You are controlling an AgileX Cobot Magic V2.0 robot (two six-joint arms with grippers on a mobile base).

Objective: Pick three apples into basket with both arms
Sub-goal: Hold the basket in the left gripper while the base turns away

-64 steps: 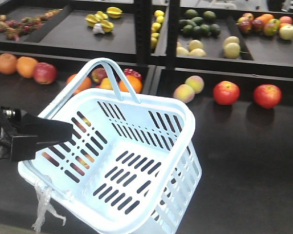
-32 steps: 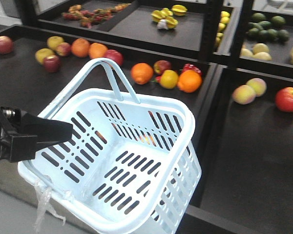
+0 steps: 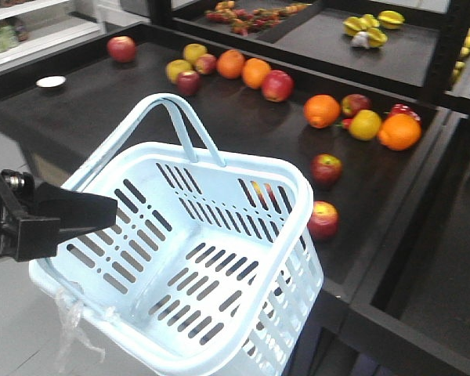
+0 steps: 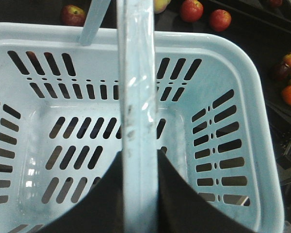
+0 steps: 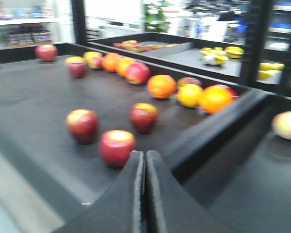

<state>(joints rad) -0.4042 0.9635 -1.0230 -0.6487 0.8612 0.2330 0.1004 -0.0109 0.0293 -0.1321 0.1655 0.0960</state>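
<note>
One-handedly suspending the basket (image 3: pixel 294 196), pinching its hoop handle (image 4: pixel 136 97) with the left gripper (image 4: pixel 139 162). Holding the right gripper (image 5: pixel 145 156) pressed together and empty, aiming at three apples (image 5: pixel 82 125) lying outside the basket, just beyond its far right rim. Judging that gripper the nearer: nearest apple (image 5: pixel 117 147) dead ahead, slightly left, so likely needing spreading first.
</note>
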